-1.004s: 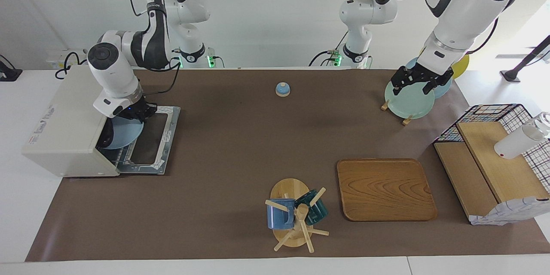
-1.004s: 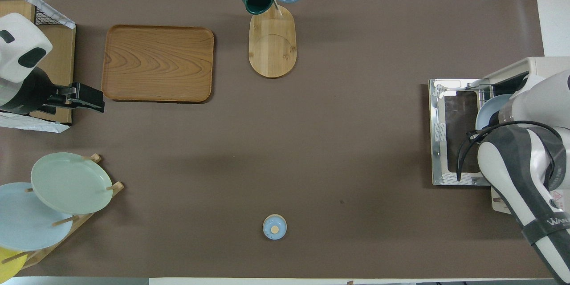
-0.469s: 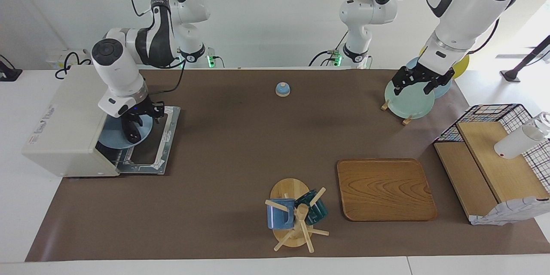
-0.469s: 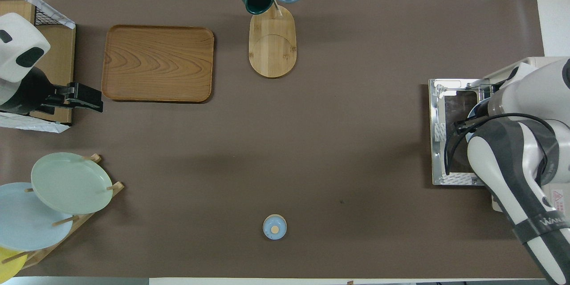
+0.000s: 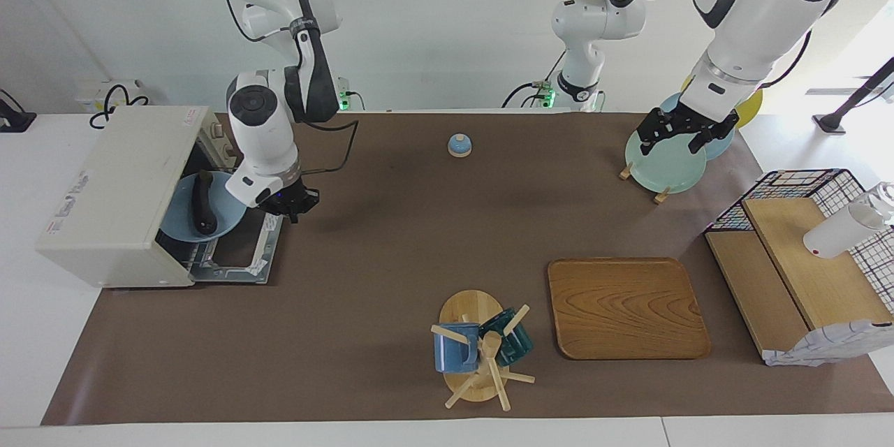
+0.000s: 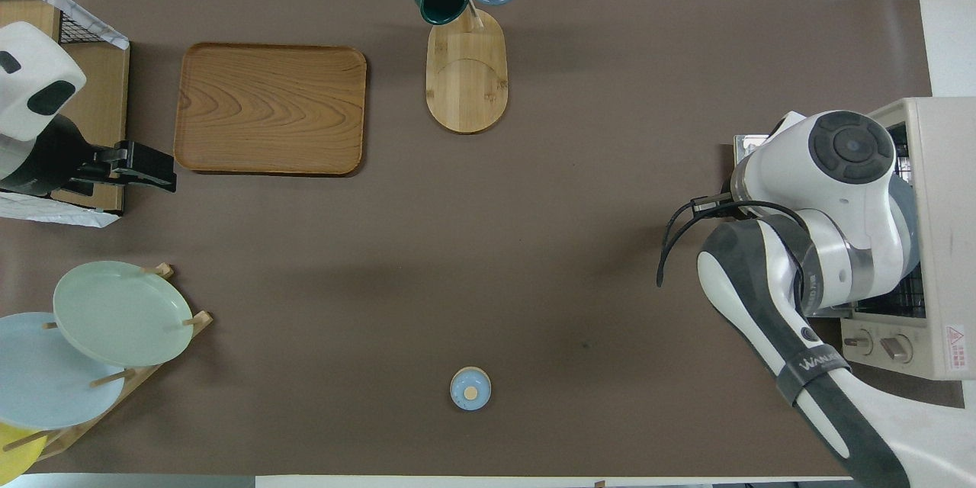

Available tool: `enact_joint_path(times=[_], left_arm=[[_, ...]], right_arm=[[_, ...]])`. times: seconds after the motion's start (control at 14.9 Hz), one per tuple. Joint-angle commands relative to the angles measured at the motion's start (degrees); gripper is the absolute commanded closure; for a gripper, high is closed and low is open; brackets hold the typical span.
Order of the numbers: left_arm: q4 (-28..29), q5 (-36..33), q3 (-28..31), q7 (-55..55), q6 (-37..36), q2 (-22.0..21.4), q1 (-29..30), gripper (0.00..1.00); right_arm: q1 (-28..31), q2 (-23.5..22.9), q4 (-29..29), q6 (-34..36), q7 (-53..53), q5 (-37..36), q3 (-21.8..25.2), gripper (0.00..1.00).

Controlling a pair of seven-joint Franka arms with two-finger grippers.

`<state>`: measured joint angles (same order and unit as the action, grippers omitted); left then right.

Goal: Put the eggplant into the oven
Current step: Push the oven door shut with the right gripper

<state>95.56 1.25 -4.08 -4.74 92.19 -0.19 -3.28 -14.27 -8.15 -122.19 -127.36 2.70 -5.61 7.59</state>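
- The small blue bell [image 5: 459,145] sits on the tabletop [image 5: 391,237] close to the robots' edge, about midway between the two arms.
- Toward the left arm's end, pale plates stand in a wooden plate rack [image 5: 663,162]; the left hand [image 5: 676,138] hangs high between the rack and the wooden tray, empty. Its fingers look spread, but I cannot tell for sure — this arm waits.
- At the right arm's end stands the oven [image 5: 112,199], its door [image 5: 241,241] dropped flat on the tabletop.
- A blue plate [image 5: 183,220] rests in the oven mouth, partly jutting out over the door, and the eggplant [image 5: 202,202] lies on that plate — dark, slim, lengthwise along the opening.
- The right hand [image 5: 290,204] is up over the outer edge of the open door, beside the plate and clear of it, holding nothing; whether its fingers are apart or together I cannot tell.
- Farther out, a wooden tray [image 5: 626,307] lies bare, with a wire basket with wooden shelves [image 5: 803,258] beside it at the left arm's end.
- Farthest out, a mug tree [image 5: 478,353] carries a blue mug [image 5: 454,348] and a dark green one.
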Motion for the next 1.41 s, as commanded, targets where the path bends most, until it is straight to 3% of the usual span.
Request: enact_joint_path(times=[0.0,0.27,0.47,0.8,1.07,1.34], left_arm=[[0.07,-0.64,-0.23,0.17,-0.78,-0.51,0.46,0.00],[0.07,-0.64,-0.23,0.17,-0.78,-0.51,0.55,0.00],[0.07,-0.64,-0.23,0.17,-0.78,-0.51,0.46,0.00],[0.07,-0.64,-0.23,0.17,-0.78,-0.51,0.55,0.00],[0.07,-0.72,-0.23,0.17,-0.78,-0.51,0.46,0.00],[0.07,-0.64,-0.23,0.17,-0.70,-0.51,0.55,0.00]], right_arm=[[1.26,-2.21,-1.12,-2.63,0.29,0.42,-0.03,1.00],[1.53,-2.92,-2.35,-2.81,0.38,-1.50,0.15,1.00],[1.44,-2.92,-2.00,-1.06,0.21,-8.87,0.06,1.00],[0.74,-2.92,0.19,3.69,0.03,-14.67,-0.03,1.00],[1.52,-2.93,9.75,15.71,-5.21,-15.40,-0.11,1.00],[5.47,3.57,11.62,23.28,-13.13,-14.43,0.06,1.00]])
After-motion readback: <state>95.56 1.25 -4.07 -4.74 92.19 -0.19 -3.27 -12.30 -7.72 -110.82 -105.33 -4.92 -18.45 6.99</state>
